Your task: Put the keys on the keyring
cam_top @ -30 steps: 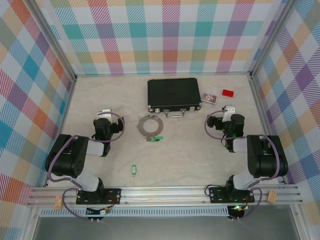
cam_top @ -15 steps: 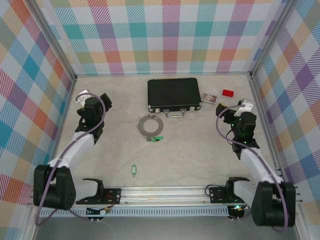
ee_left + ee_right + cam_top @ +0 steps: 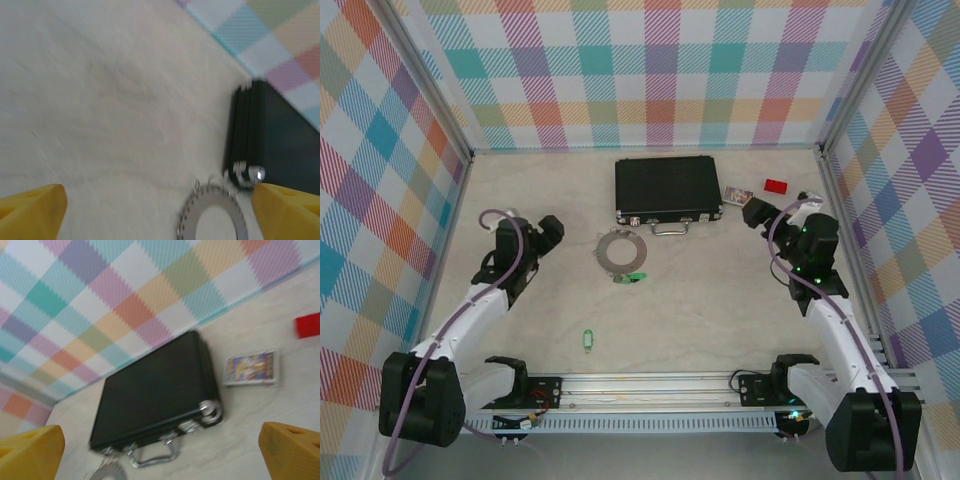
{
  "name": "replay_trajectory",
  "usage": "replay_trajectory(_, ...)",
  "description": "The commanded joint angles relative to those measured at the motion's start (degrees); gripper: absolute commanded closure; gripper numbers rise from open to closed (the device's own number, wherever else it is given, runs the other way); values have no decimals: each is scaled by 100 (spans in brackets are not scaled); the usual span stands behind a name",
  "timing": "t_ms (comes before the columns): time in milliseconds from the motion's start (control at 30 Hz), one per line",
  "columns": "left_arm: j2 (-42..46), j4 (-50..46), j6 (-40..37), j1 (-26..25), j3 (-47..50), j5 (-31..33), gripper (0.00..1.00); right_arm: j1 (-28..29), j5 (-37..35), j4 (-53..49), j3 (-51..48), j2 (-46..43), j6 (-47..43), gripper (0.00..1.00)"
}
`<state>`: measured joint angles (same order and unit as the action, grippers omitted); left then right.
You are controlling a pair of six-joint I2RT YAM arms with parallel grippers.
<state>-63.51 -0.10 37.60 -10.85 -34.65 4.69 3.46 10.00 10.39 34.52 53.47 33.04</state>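
Top external view: the loose key (image 3: 587, 341) lies alone on the counter (image 3: 700, 320), long axis near-to-far. Farther, the second key (image 3: 634, 278) sits at the near rim of the keyring (image 3: 621, 251). Farther still, the left claw (image 3: 550, 230), left of the keyring, is closer to both than the right claw (image 3: 757, 210); both gape empty.

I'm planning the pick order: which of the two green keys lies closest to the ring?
The farther green key, right at the keyring's near edge. The nearer green key lies alone, well toward the arm bases.
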Motion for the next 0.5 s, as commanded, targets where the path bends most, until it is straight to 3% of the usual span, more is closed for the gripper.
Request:
replay_trajectory(0, -282, -66, 79, -356, 65, -372, 15, 571, 221, -175, 198, 98, 9, 1)
replay_trajectory(233, -852, -258, 312, -968, 150, -388, 27, 1824, -138, 331, -19, 702, -227, 1)
replay_trajectory(367, -1028, 37, 610, -998, 337, -674, 35, 2141, -238, 725, -257, 913, -166, 1)
replay_trajectory(467, -1294, 249, 716, -1014, 333, -946, 48, 2313, -407, 731, -323, 1069, -253, 1)
